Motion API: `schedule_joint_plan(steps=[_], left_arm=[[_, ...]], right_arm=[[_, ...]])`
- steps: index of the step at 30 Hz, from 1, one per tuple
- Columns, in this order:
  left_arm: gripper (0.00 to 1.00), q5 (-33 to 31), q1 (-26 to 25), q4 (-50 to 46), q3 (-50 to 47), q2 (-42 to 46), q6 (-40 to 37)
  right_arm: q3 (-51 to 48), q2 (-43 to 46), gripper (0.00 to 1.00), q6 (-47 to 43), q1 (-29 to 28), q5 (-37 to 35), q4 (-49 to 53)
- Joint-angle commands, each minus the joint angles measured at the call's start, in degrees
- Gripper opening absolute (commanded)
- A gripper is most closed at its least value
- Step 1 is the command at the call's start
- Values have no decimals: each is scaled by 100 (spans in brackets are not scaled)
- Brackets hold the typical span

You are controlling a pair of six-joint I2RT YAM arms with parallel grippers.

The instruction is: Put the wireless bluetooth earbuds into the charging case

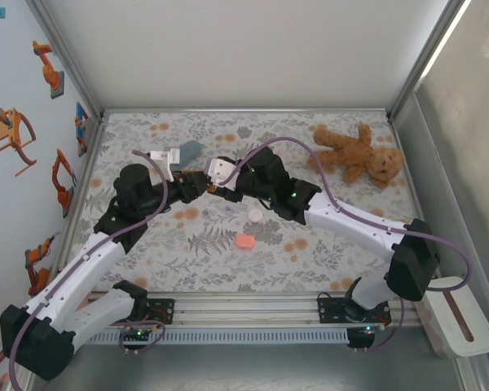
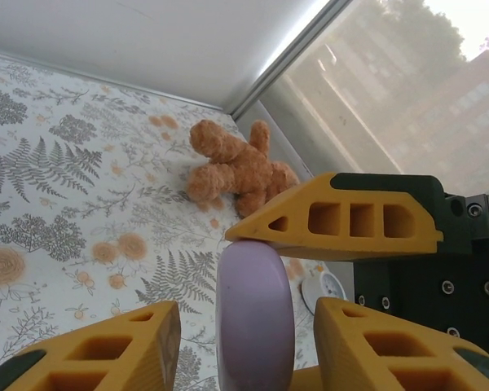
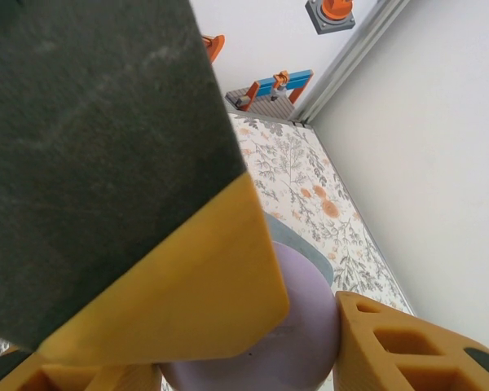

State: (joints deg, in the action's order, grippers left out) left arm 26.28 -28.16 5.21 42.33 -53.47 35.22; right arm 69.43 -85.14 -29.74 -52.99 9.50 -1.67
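At the middle of the flowered table (image 1: pixel 187 261), where your two arms meet nose to nose, you have the lilac charging case (image 2: pixel 255 318), smooth and rounded, turned edge-on to the left wrist camera. Whether the earbuds are inside it you cannot tell, and they are too small to pick out from the top camera. Your right gripper (image 3: pixel 244 358) is clenched on the case. From its own wrist the lilac shell bulges between its yellow fingers and presses against the one at the lower right (image 3: pixel 407 342). From the left wrist you see one of its fingers (image 2: pixel 342 216) lying flat on the case's upper edge. Your left gripper (image 2: pixel 246 330) straddles the case from the other side, a yellow finger on either flank. A sliver of tablecloth shows in both gaps, so those jaws are closing, not yet pinching. Out from the meeting point, nearer the arm bases, a white round piece (image 1: pixel 255 213) lies just beside the right arm. A salmon-pink piece (image 1: pixel 245 241) lies a little nearer again, apart from it; whether either is a case you cannot tell at this size. Behind the left gripper a grey-blue block (image 1: pixel 191 149) lies on the table. A brown teddy bear (image 1: pixel 359 153) sprawls towards the far right corner, well apart from both arms.
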Motion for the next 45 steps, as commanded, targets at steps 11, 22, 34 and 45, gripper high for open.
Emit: schedule_joint_plan(steps=[11, 22, 34, 45], left_arm=[[26, 151, -51, -16, 272, -66, -272], [16, 85, -55, -283, 364, 144, -734], [18, 1305, -60, -1299, 490, 813, -2714], [16, 2257, -80, -2342, 873, 980, -4551]], right_arm=[[242, 68, 46, 63, -66, -97, -17], [475, 350, 79, 383, -6, 445, 918], [337, 1491, 92, 527, 850, 2686, 2716], [1678, 602, 79, -50, 872, 3565, 4274]])
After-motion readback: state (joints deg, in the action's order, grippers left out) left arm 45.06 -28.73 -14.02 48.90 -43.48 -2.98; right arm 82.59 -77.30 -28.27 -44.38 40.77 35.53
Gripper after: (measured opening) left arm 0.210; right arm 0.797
